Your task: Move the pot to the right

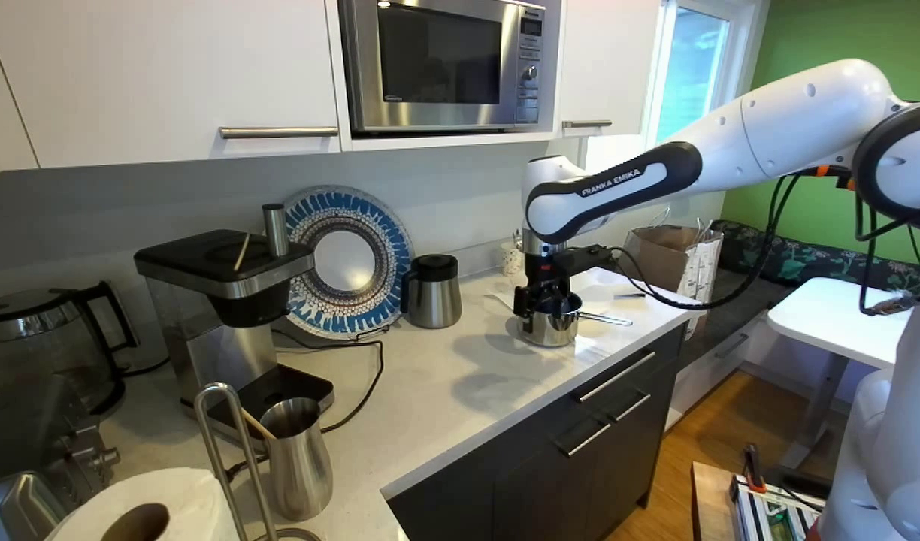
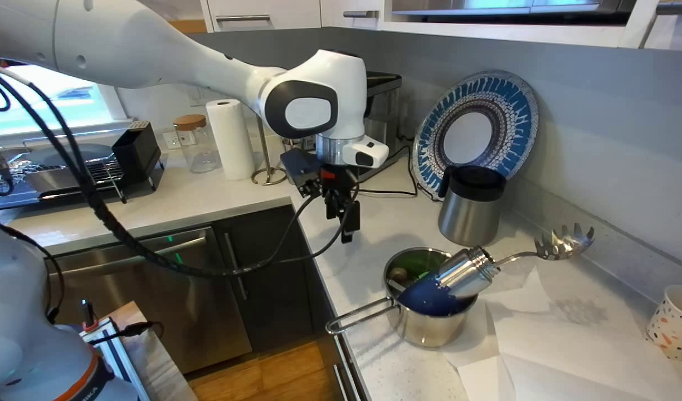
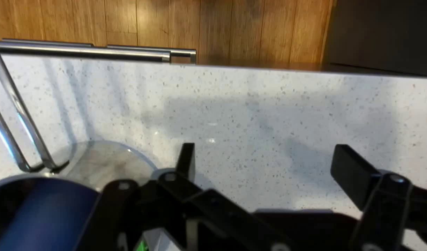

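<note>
The pot is a squat shiny steel pot with a wire handle. It stands on the counter in both exterior views point(image 1: 556, 331) point(image 2: 430, 328). It holds a tilted blue and steel bottle point(image 2: 468, 273). In the wrist view its side wall point(image 3: 110, 162) shows at the lower left, partly behind a gripper finger. My gripper point(image 3: 264, 151) is open and empty, with speckled counter between its fingers. In both exterior views the gripper point(image 1: 528, 309) point(image 2: 346, 228) points down beside the pot, and in one of these it hides part of the pot's wall.
A steel carafe with a black lid point(image 1: 435, 297) stands near the wall by a round blue patterned plate point(image 1: 388, 233). A pasta server point(image 2: 566, 245) sticks out beyond the bottle. White paper point(image 2: 522, 334) and a speckled cup point(image 2: 675, 323) lie past the pot. The counter's front edge is close.
</note>
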Robot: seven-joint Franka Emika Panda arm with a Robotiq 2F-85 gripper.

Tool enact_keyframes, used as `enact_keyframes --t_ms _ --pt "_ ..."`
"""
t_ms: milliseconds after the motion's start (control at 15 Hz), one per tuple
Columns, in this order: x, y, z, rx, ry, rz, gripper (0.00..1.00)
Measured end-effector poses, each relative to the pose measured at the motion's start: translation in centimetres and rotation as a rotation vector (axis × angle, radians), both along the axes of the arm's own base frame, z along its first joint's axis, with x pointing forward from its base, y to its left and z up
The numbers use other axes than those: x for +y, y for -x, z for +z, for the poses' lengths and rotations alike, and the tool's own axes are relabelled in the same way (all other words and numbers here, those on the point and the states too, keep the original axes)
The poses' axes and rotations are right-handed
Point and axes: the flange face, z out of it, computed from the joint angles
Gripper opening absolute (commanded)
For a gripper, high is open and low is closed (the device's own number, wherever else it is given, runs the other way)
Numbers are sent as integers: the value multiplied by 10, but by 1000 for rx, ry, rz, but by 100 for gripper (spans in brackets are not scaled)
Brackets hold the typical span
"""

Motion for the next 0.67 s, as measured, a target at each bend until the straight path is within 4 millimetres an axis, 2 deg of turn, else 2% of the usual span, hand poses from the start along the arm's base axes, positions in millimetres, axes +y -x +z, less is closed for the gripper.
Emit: enact_keyframes --t_ms 200,533,667 --pt "5 34 10 1 10 8 100" --pt "14 93 66 -89 121 -117 100" --pt "19 101 78 -116 128 -118 100"
